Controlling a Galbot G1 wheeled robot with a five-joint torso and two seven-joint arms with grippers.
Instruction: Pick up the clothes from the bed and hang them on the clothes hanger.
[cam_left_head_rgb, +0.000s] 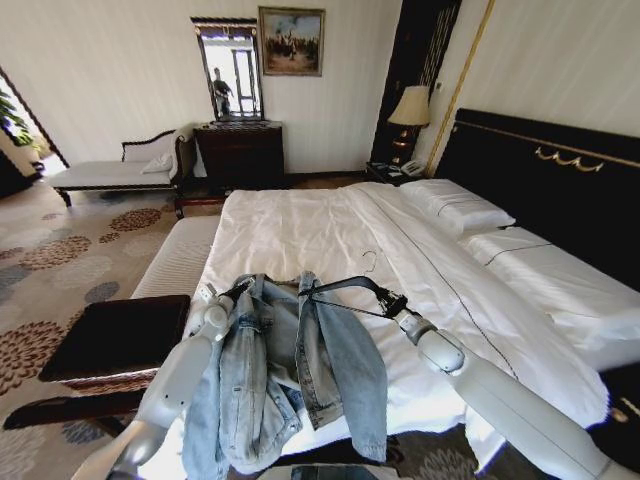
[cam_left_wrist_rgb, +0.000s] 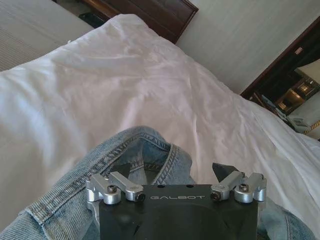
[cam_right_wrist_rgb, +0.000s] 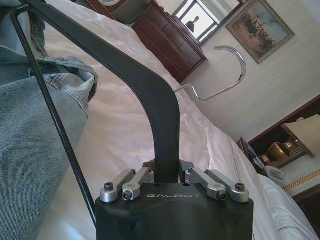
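the jacket (cam_left_head_rgb: 290, 375) hangs between both arms, left gripper (cam_left_head_rgb: 232, 297) still open near its collar, right gripper (cam_left_head_rgb: 392, 303) clamping the hanger (cam_left_head_rgb: 345, 290), whose far end points into the jacket's shoulder.

Bright, even daylight in the room, with wide-angle bending at the edges of the head view.

The white sheet on the bed (cam_left_head_rgb: 300, 235) is the brightest surface and looks nearly washed out in the left wrist view, its folds soft and faint. The mirror (cam_left_head_rgb: 230, 70) on the far wall shows a bright window. The lamp (cam_left_head_rgb: 410, 105) at far right adds a weak warm glow beside the dark headboard (cam_left_head_rgb: 540, 170). Soft shadow lies under the jacket (cam_left_head_rgb: 270, 370). Walls lean and curve toward the frame edges.
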